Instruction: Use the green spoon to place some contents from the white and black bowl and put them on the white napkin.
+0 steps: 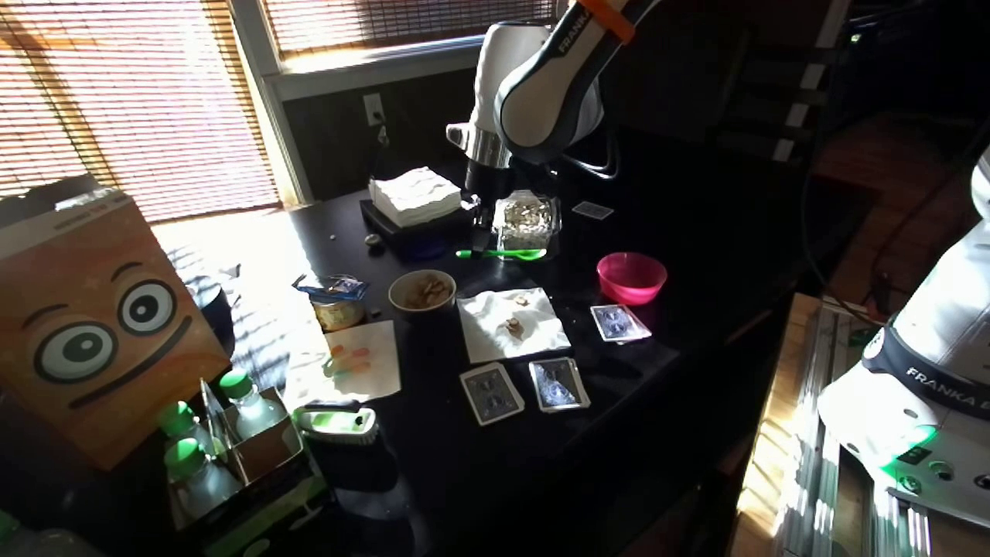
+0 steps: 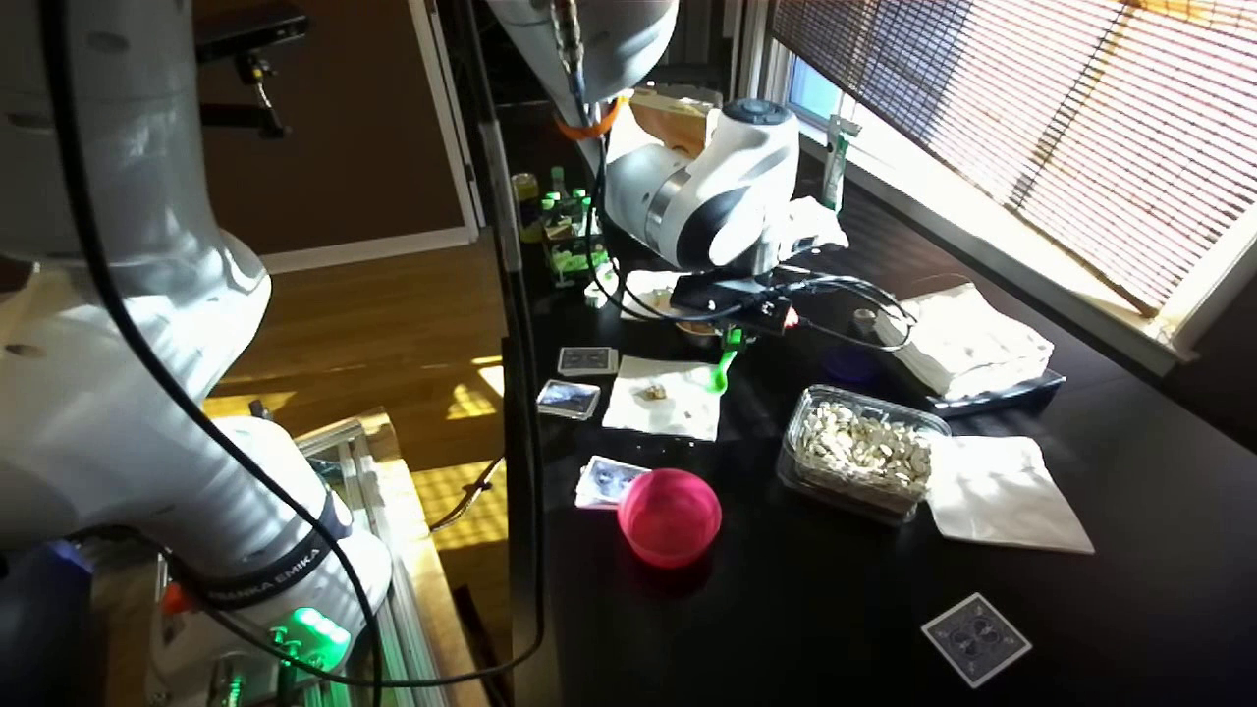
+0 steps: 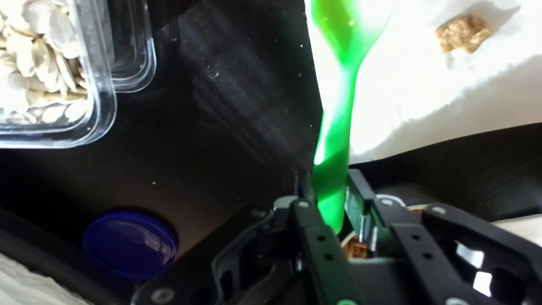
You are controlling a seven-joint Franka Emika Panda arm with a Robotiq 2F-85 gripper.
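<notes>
The green spoon (image 3: 336, 123) is being pinched near the tail of its handle by the gripper (image 3: 329, 184), presumably so that the long end is reaching free for scooping and tipping. On the wrist view's dial, centred on the fingertips, its head is pointing to twelve o'clock; the part in sight is showing no load. Toward five o'clock, largely hidden behind the gripper, the likely white and black bowl (image 1: 399, 289) is sitting; in an exterior view it is showing a pale rim and brown pieces (image 1: 430, 294). Toward one to two o'clock, the white napkin (image 3: 389, 114) is lying under the spoon's head, apparently without contact. Similar brown bits (image 3: 463, 34) are resting there, so it is probably serving as the drop spot. Farther out, a blue disc (image 3: 127, 243) is lying toward eight to nine o'clock, and a clear tub (image 3: 99, 76) is holding pale seeds (image 3: 25, 59) toward ten. Beyond, in an exterior view, a pink bowl (image 2: 670, 516) is standing between six and seven o'clock from the gripper, perhaps placed apart for other use.
</notes>
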